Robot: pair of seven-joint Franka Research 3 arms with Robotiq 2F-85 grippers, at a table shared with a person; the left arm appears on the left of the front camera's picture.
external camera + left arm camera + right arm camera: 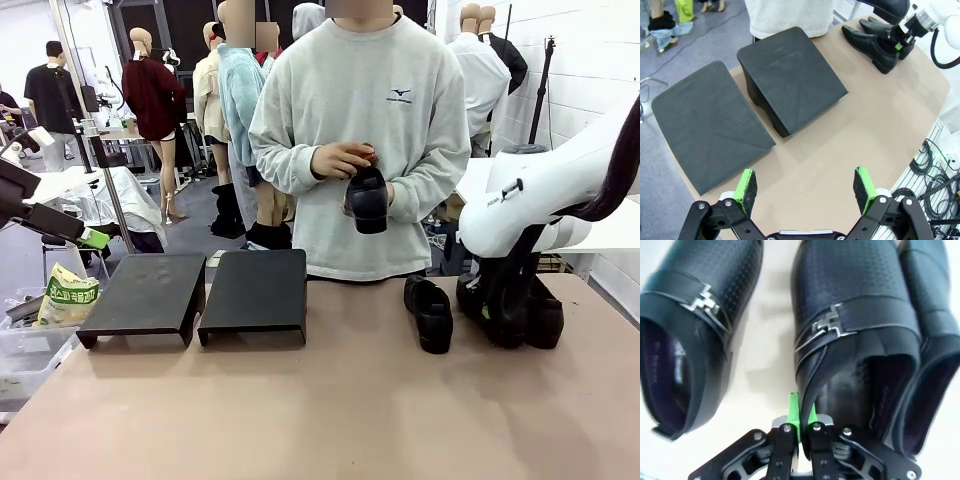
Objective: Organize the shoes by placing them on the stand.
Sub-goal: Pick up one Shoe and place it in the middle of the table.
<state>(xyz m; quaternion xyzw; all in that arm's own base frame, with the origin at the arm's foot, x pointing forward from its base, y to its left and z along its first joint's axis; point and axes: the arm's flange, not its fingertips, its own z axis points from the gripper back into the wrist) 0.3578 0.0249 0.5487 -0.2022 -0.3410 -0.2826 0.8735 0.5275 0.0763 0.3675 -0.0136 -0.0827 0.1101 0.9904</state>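
Observation:
Three black shoes lie at the table's right. My right gripper (804,415) is shut on the inner side wall of the middle shoe (855,325), which carries a metal buckle. A second shoe (695,315) lies to its left and a third shoe (935,340) presses against its right. In the front view my right gripper (492,310) reaches down onto that shoe (505,318), with one shoe (430,312) apart to the left. The person holds another shoe (367,198) at chest height. My left gripper (805,187) hangs open over the table, near the two black stands (790,75).
The two stands (150,292) (255,290) sit side by side at the table's far left, tops bare. The person stands at the far edge behind them. Bare tabletop (320,410) stretches along the near side. Cables lie coiled beyond the table's edge (935,170).

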